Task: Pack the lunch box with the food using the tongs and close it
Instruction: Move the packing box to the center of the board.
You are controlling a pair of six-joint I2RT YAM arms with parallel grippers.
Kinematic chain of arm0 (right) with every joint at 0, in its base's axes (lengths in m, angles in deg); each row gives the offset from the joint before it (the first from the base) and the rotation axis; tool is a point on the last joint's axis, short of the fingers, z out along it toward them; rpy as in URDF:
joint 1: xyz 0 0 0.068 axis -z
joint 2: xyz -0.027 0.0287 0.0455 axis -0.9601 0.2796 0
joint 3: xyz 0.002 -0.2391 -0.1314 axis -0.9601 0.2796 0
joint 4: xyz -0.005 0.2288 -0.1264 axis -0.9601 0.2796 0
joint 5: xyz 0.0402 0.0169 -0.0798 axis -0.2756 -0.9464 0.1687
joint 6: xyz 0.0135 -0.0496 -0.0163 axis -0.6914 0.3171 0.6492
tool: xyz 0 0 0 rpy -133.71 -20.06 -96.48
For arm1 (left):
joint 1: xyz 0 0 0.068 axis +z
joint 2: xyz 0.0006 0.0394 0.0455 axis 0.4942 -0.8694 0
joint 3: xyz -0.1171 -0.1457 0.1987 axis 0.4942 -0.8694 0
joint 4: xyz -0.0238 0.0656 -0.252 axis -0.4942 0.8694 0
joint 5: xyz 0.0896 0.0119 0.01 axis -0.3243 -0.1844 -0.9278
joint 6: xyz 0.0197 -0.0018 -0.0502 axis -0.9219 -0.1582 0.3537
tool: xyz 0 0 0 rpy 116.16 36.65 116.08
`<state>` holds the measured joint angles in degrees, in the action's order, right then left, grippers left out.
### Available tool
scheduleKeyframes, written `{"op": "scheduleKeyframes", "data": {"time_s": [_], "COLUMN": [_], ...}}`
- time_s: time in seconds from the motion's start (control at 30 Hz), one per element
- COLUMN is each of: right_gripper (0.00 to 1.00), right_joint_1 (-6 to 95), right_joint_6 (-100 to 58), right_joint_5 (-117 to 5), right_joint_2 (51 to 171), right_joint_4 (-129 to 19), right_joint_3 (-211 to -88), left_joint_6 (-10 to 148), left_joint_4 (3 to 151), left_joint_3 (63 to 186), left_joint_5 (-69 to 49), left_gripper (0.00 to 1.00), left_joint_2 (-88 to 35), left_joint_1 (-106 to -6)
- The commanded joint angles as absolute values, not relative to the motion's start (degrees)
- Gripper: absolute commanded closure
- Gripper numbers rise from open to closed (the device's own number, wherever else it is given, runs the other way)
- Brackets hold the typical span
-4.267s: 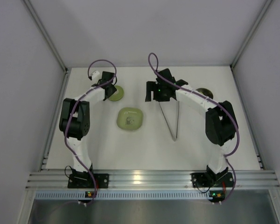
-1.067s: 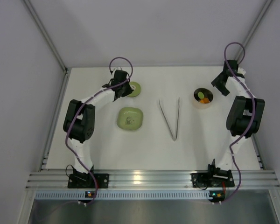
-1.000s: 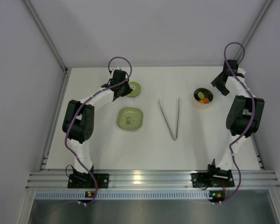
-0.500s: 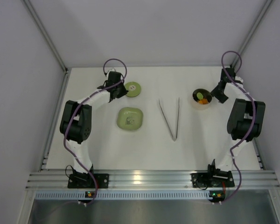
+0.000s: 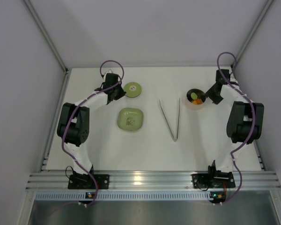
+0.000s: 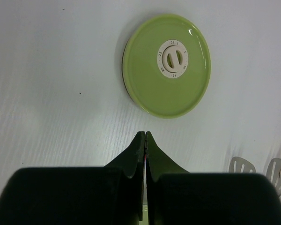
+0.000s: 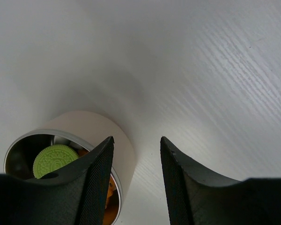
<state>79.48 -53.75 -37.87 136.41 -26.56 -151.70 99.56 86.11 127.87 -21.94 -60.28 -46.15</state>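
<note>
The lunch box stands uncovered at the back right, its beige wall close up in the right wrist view. Food lies inside it: a green biscuit and orange pieces. My right gripper is open, one finger over the rim and the other outside the wall. The green lid lies flat at the back left. My left gripper is shut and empty, just short of the lid. The tongs lie in a V mid-table, untouched.
A light green squarish plate sits in front of the lid. The tongs' flat tips show at the lower right of the left wrist view. White walls enclose the table at the back and on both sides.
My right gripper swung left and narrowed its jaws at the lunch box, which slid a little left with it. The left gripper drew back to the left of the lid.
</note>
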Motion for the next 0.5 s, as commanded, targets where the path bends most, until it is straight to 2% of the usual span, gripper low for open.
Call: {"op": "scheduleKeyframes", "data": {"time_s": [0.0, 0.2, 0.47], "right_gripper": [0.56, 0.55, 0.55], "right_joint_1": [77.37, 75.09, 70.52], "right_joint_6": [-55.99, -57.22, -57.66], "right_joint_5": [-40.19, -41.34, -41.95], "right_joint_2": [134.43, 135.49, 136.37], "right_joint_4": [-29.25, -29.25, -29.16], "right_joint_3": [-153.21, -155.41, -157.00], "left_joint_6": [100.08, 99.65, 98.06], "left_joint_4": [83.14, 83.06, 82.79], "left_joint_3": [126.81, 127.51, 134.18], "left_joint_5": [-21.97, -22.85, -21.36], "left_gripper": [1.00, 0.95, 0.81], "left_joint_2": [-57.44, -58.94, -64.29], "left_joint_1": [-45.26, -44.21, -43.94]}}
